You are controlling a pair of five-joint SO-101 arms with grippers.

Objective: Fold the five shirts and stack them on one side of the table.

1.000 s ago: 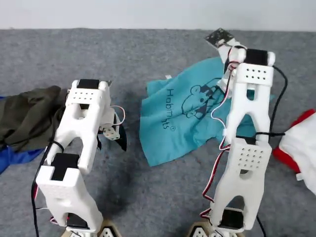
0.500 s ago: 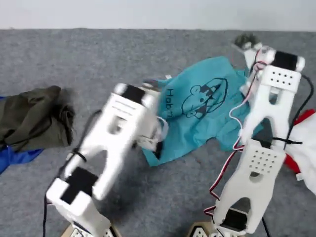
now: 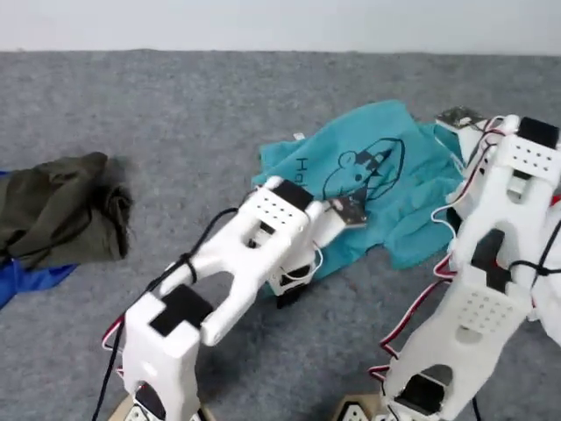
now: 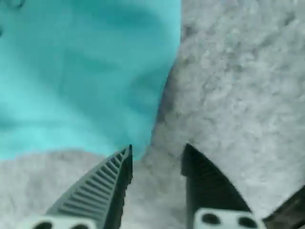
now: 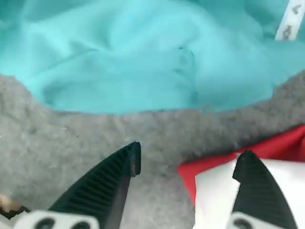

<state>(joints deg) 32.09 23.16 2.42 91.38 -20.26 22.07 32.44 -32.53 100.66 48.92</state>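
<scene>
Likely step: grasping teal shirt (image 3: 368,193), crumpled mid-table. Hovering with left gripper (image 4: 158,148), parted and empty, at its near corner; with right gripper (image 5: 191,149), likewise, between its edge and red-and-white shirt (image 5: 209,164). Next, presumably: lowering, pinching hem.

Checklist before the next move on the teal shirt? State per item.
1. left pincer open: ok.
2. right pincer open: ok.
3. teal shirt corner just ahead of left pincer, none gripped: ok.
4. teal shirt lying flat: not ok, rumpled.
5. right pincer clear of red-and-white shirt: cannot tell, one finger overlaps it.
6. olive shirt, blue shirt away from both pincers: ok.
</scene>
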